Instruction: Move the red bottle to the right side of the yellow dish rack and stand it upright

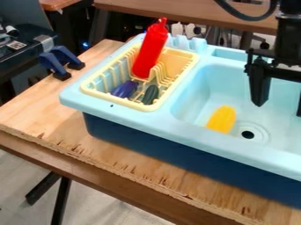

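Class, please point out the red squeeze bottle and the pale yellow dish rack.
Red squeeze bottle point(149, 52): camera view, middle of its body.
Pale yellow dish rack point(115, 99): camera view, front rim.

Bottle point(150, 50): red. Rack point(94, 91): pale yellow. Sink point(194, 115): light blue above, dark blue below. Small cucumber-like item point(150, 94): apparently dark green.

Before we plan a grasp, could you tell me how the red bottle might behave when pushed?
The red bottle looks smooth, so it may slip. Tall and tilted in the yellow rack, it could tip further.
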